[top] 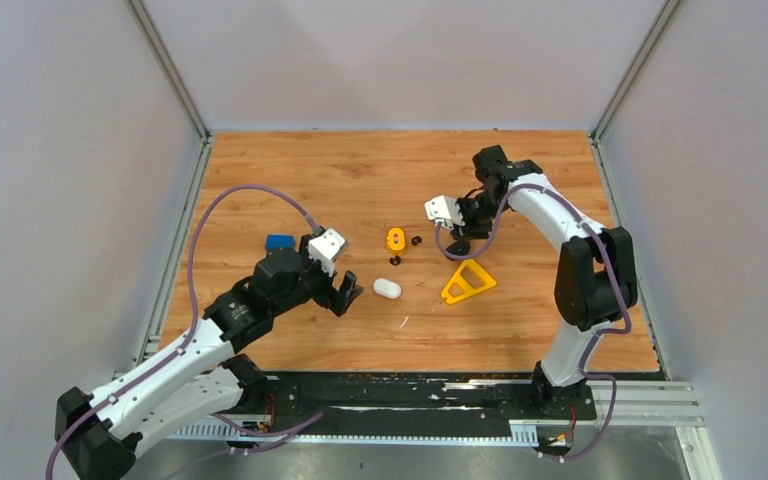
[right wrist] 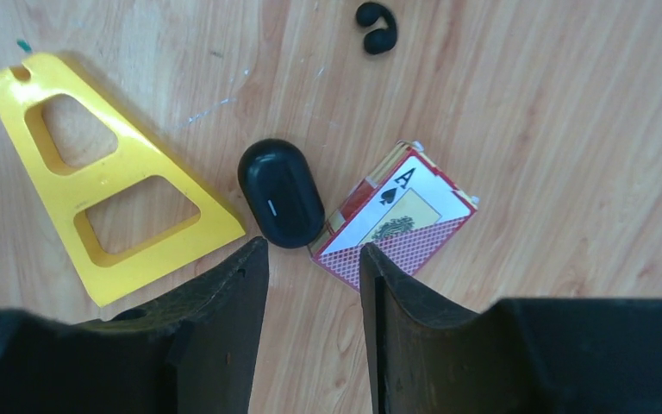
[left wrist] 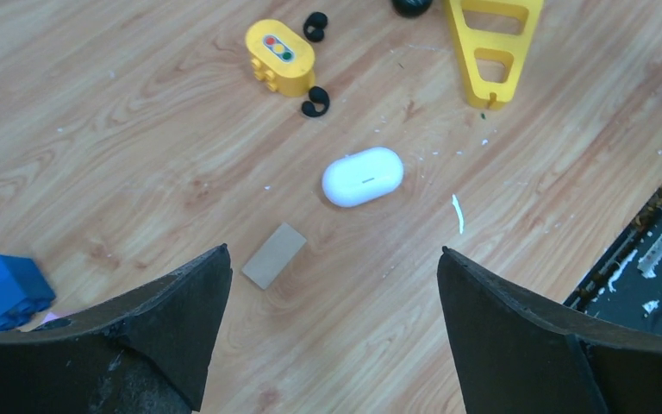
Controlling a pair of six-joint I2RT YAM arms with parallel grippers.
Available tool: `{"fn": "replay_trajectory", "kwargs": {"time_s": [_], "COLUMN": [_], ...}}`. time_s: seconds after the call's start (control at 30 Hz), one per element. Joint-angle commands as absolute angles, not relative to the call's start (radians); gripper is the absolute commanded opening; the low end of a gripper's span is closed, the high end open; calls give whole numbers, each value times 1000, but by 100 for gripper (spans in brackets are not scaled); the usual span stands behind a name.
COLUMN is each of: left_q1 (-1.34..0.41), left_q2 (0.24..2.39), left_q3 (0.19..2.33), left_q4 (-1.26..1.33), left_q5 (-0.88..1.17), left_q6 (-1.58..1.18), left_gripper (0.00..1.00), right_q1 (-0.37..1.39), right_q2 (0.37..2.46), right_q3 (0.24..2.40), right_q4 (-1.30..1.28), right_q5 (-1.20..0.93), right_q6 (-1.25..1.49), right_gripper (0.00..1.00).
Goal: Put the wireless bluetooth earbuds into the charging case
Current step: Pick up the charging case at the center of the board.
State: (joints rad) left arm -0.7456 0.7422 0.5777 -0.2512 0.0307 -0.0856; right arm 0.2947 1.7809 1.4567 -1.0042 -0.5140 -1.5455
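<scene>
Two black earbuds (left wrist: 315, 26) (left wrist: 315, 103) lie near a yellow brick; in the top view they are near the table's middle (top: 416, 241) (top: 396, 261). One shows in the right wrist view (right wrist: 375, 15). No white earbuds are in view. A closed white charging case (left wrist: 363, 176) (top: 387, 288) lies just ahead of my left gripper (left wrist: 334, 250) (top: 348, 296), which is open and empty above the table. A closed black charging case (right wrist: 281, 191) (top: 457, 247) lies just ahead of my right gripper (right wrist: 310, 250) (top: 457, 232), which is open a little and empty.
A yellow brick (left wrist: 280, 56), a yellow triangle (top: 468, 281) (right wrist: 103, 181), a playing-card box (right wrist: 396, 216) touching the black case, a small tan block (left wrist: 274, 255), a blue brick (top: 280, 241) and a white scrap (left wrist: 457, 213) lie on the wooden table. Walls enclose three sides.
</scene>
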Motion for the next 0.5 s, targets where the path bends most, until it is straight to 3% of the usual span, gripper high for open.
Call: {"fn": "replay_trajectory", "kwargs": {"time_s": [0.0, 0.47], "left_q1": [-747, -747], "left_q2": [800, 799], "left_q3": [640, 637], "left_q4": [-252, -252], "left_q5": [108, 109], "left_q6": [-70, -78], "left_gripper": [95, 96], "right_q1": [313, 367], "right_q2": [1806, 1922], "right_q3": [1446, 1435], "right_q4": [-984, -967], "right_q5": [-468, -383], "right_q6": [-1664, -1675], "right_gripper": [42, 46]}}
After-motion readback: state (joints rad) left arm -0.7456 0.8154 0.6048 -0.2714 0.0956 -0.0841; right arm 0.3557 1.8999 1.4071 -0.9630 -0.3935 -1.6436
